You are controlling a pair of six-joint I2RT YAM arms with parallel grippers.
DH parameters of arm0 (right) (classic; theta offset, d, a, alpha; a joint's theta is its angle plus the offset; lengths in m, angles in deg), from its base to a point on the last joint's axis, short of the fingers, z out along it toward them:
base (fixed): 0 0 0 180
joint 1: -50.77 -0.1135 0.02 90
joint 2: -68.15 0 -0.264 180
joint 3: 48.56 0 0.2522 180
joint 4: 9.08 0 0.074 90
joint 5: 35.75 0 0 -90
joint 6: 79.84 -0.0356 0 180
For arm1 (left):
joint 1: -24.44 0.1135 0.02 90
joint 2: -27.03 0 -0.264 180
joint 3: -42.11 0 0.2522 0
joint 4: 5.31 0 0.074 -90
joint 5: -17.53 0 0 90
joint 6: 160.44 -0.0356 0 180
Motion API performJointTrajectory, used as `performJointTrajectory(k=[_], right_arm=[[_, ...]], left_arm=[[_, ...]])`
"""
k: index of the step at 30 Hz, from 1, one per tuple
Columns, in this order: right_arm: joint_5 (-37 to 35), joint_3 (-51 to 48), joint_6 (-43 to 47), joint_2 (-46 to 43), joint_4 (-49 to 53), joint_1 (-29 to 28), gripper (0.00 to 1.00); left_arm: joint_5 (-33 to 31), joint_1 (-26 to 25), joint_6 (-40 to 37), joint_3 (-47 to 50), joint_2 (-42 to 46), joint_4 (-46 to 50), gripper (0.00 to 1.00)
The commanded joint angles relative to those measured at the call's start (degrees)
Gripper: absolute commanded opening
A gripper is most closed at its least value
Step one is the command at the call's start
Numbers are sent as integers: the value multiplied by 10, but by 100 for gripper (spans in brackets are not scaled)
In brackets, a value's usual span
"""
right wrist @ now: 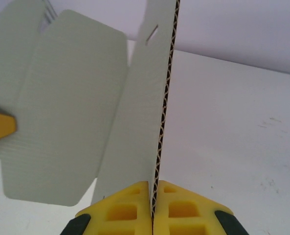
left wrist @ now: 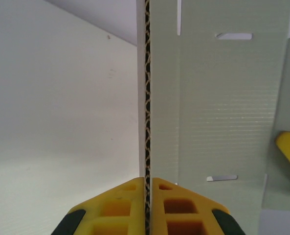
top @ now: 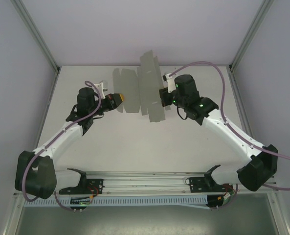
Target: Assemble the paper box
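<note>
The paper box point(top: 140, 88) is a flat grey die-cut corrugated sheet with flaps and slots, held up off the white table between both arms. My left gripper point(top: 123, 102) is shut on the sheet's left edge; in the left wrist view the card point(left wrist: 218, 107) runs edge-on between the yellow pads point(left wrist: 120, 208). My right gripper point(top: 163, 94) is shut on the right side of the sheet. In the right wrist view the card point(right wrist: 66, 112) rises edge-on from between its yellow pads point(right wrist: 184, 210), with rounded flaps spread out to the left.
The white table point(top: 149, 147) lies under the sheet, walled by grey panels at the left, right and back. A rail point(top: 145, 183) with the arm bases crosses the near edge. Purple cables point(top: 218, 73) loop off both arms.
</note>
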Motion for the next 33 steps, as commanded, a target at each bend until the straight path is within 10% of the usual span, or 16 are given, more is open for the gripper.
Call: performJointTrajectory(k=[1,17,25,33], right_arm=[[-32,29,80,34,41,-27,0],[-185,4,458,151,27,-31,0],[-230,-135,707,214,-334,-32,0],[-212,-216,871,318,-679,-31,0]], left_arm=[[39,-18,10,1,-17,-42,0],[-68,-18,-5,103,4,117,50],[-114,-17,-15,88,61,200,96],[-70,-17,-65,-61,-5,227,98]])
